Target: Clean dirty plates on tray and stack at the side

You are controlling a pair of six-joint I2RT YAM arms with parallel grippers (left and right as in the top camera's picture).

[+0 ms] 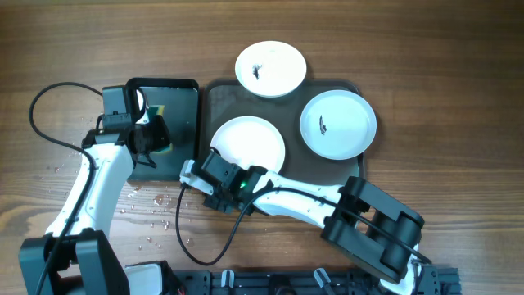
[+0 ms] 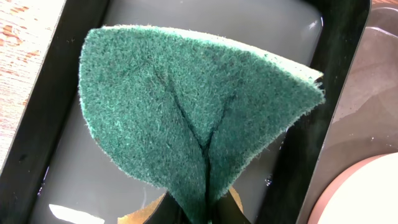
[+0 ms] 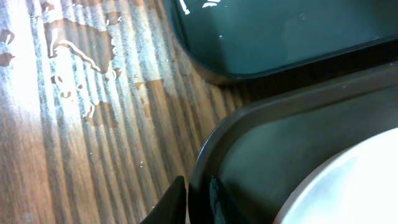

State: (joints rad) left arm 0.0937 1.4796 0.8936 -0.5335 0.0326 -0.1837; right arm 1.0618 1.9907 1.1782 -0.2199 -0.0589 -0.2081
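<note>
Three white plates show in the overhead view. One with a dark smudge lies at the back, overhanging the rim of the grey-green tray. One with a smudge lies on the tray's right. One with no visible smudge lies on its left, and also shows in the right wrist view. My left gripper is shut on a green scouring pad over the black tray. My right gripper is part open at the grey-green tray's front left rim.
The black tray holds shallow water and stands right beside the grey-green tray's left side. Water drops lie on the wooden table in front of it, and also show in the right wrist view. A black cable loops at the left.
</note>
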